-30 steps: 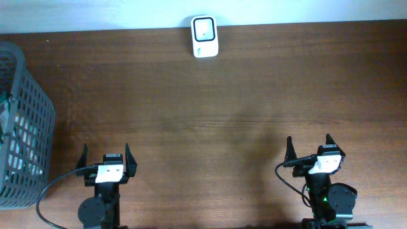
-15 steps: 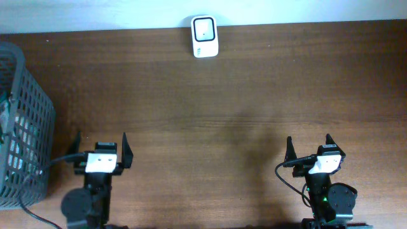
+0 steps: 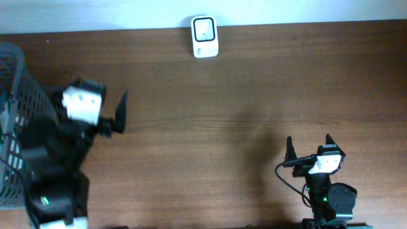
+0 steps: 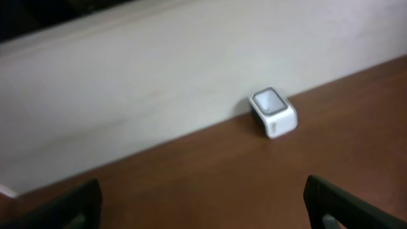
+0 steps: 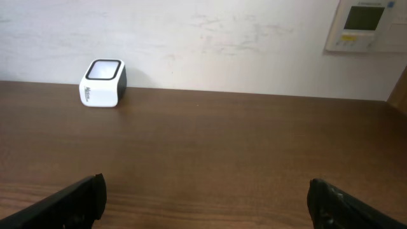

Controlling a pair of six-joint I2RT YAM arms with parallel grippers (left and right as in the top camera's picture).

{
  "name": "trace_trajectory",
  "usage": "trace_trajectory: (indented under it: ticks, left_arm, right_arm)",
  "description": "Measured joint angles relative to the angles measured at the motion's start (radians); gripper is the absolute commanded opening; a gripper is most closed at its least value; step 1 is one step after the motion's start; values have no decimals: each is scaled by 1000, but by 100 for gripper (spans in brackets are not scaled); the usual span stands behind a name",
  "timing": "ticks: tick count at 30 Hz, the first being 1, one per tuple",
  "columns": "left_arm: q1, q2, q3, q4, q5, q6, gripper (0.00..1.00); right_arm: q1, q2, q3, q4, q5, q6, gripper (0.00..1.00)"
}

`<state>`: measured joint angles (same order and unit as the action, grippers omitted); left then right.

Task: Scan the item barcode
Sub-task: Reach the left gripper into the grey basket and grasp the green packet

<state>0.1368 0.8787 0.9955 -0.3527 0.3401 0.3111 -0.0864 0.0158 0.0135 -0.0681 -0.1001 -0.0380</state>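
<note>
Since a second ago the left gripper (image 3: 94, 95) has been swung up and forward, and it's still right beside the grey basket (image 3: 14, 76). The right gripper (image 3: 309, 141) is left parked at the near right, same as before. Nothing else is shifted.

Overhead: both sets of jaws are spread wide and nothing is held in either. The item to be scanned isn't laid out anywhere on the table (image 3: 222, 102). Only pale and greenish shapes (image 3: 7, 121) can be made out through the basket mesh, so it's presumably in there, though what it is can't be told. The scanner (image 3: 204, 37) is set at the far edge against the wall, well apart from the basket.

Left wrist: a bit blurred. The scanner is caught far and right of centre, and the fingers (image 4: 76, 207) are seen at the bottom corners with only bare wood between them.

Right wrist: same deal, fingers (image 5: 73, 200) spread, scanner at far left, a wall panel (image 5: 362, 25) at top right.

Handling guess: whatever gets fished out is probably light, maybe crinkly packaging. It's best taken by an edge or narrow side, not squeezed hard, with the barcode face left uncovered.
</note>
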Motion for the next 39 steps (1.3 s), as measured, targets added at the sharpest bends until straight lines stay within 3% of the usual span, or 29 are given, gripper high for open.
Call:
trace_trajectory:
  ticks: [10, 21, 28, 33, 39]
  left_arm:
    - [28, 462, 572, -386, 249, -4, 99]
    - [28, 556, 611, -537, 331, -6, 99]
    - [94, 575, 740, -548, 24, -213, 100]
    - [224, 576, 892, -552, -202, -347, 98]
    - [426, 585, 914, -541, -383, -425, 96]
  right_arm:
    - [0, 1, 0, 0, 0, 0, 98]
    - [0, 1, 0, 0, 0, 0, 98]
    - [0, 1, 0, 0, 0, 0, 98]
    - [0, 1, 0, 0, 0, 0, 98]
    - [0, 1, 0, 0, 0, 0, 98]
